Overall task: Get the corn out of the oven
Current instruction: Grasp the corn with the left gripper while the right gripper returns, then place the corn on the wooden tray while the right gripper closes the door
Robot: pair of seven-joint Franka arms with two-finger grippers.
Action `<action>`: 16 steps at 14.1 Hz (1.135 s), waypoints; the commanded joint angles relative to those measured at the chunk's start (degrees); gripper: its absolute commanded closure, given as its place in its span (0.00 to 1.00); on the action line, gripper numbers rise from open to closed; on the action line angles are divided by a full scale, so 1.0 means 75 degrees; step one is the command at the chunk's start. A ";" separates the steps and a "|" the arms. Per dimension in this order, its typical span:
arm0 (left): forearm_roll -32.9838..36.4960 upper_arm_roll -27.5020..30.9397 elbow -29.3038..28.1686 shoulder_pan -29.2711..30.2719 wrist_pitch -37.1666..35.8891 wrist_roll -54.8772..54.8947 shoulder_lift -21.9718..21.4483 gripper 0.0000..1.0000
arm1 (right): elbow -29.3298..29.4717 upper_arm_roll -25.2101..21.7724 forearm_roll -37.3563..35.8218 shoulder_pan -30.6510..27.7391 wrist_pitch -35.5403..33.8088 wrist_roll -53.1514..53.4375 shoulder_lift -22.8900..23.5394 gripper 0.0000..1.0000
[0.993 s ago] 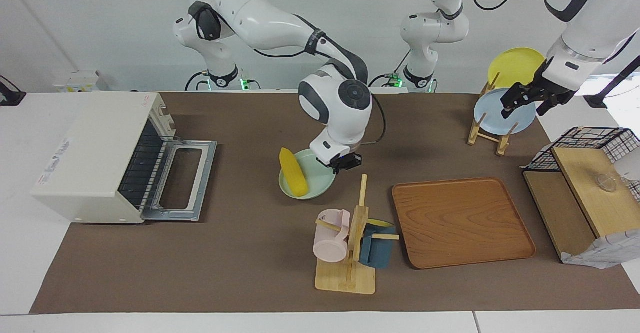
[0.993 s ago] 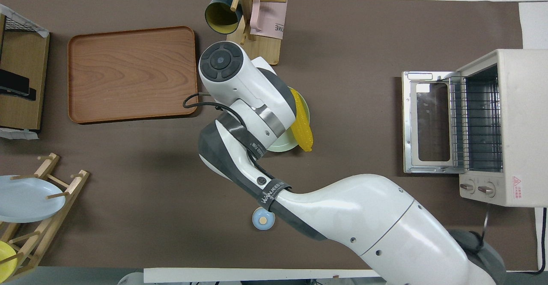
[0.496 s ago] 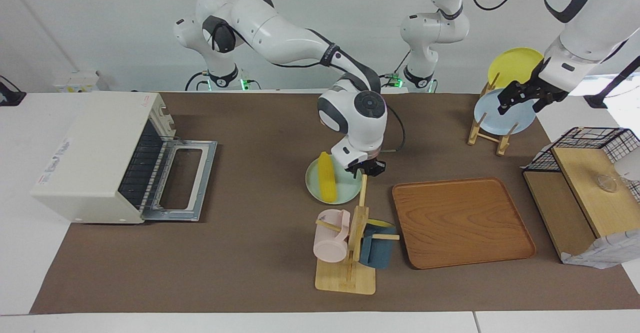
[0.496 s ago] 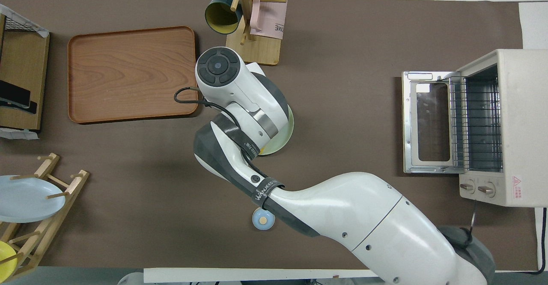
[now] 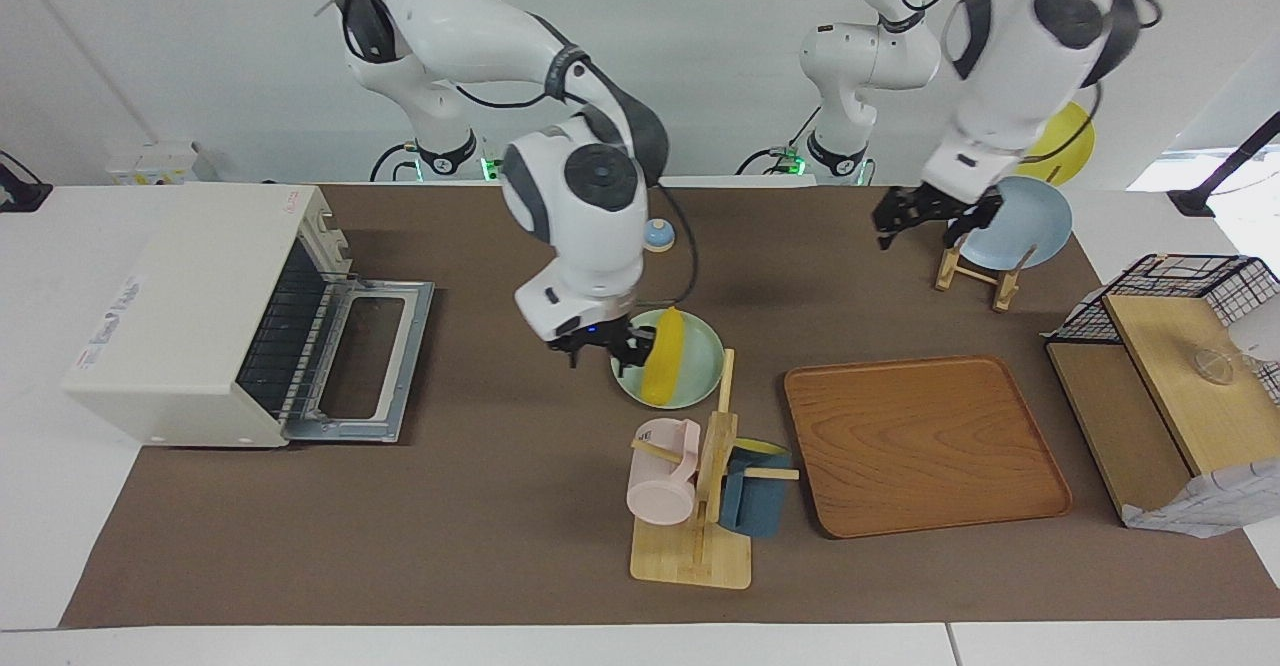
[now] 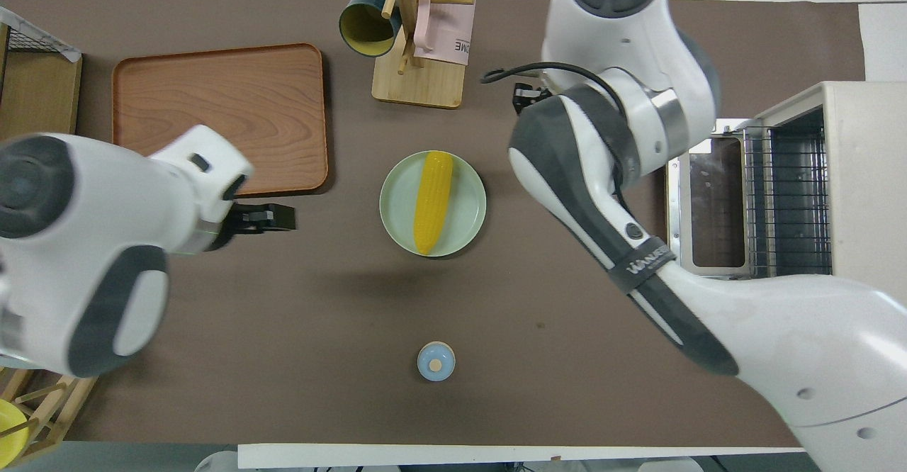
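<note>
The yellow corn (image 5: 664, 366) lies on a small pale green plate (image 5: 700, 378) in the middle of the table, out of the oven; it also shows in the overhead view (image 6: 432, 201) on the plate (image 6: 464, 206). The cream-white oven (image 5: 190, 306) stands at the right arm's end, its door (image 5: 372, 361) dropped open and its rack bare. My right gripper (image 5: 602, 342) is open and empty, raised over the mat between the plate and the oven. My left gripper (image 5: 925, 218) hangs raised near the dish rack, over the mat beside the wooden tray (image 6: 266, 218).
A wooden tray (image 5: 925, 441) and a mug tree (image 5: 700, 491) with pink and blue mugs lie farther from the robots than the plate. A dish rack (image 5: 985, 271) with blue and yellow plates and a black wire basket (image 5: 1170, 281) are at the left arm's end. A small blue knob (image 6: 436, 361) sits near the robots.
The plate with the corn slid toward the left arm's end, then was let go. My right gripper rose and swung toward the oven. My left arm swung in toward the table's middle.
</note>
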 commanded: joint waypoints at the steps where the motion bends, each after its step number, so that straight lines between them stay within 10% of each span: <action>1: 0.0006 0.0163 0.0339 -0.1250 0.2044 -0.1745 0.1666 0.00 | -0.2195 0.0124 -0.0030 -0.0876 0.0841 -0.0941 -0.0914 0.75; 4: -0.0005 0.0151 0.1075 -0.1523 0.2707 -0.1995 0.2794 0.00 | -0.3180 0.0113 -0.0042 -0.1348 0.1121 -0.1425 -0.1231 0.94; 8: 0.0006 0.0186 0.1957 -0.1629 0.2883 -0.2265 0.3850 0.02 | -0.3627 0.0101 -0.0148 -0.1664 0.1566 -0.1437 -0.1127 0.95; 9: -0.0005 0.0175 0.1958 -0.1629 0.2872 -0.2358 0.3875 0.32 | -0.3779 0.0101 -0.0159 -0.1699 0.1731 -0.1449 -0.1138 0.95; 12: -0.0005 0.0175 0.1958 -0.1570 0.2954 -0.2687 0.3899 0.72 | -0.3816 0.0089 -0.0369 -0.1711 0.1732 -0.1519 -0.1127 0.95; 16: -0.0005 0.0256 0.2284 -0.1512 0.2581 -0.2851 0.3887 0.94 | -0.3840 0.0089 -0.0463 -0.1793 0.1732 -0.1542 -0.1127 0.95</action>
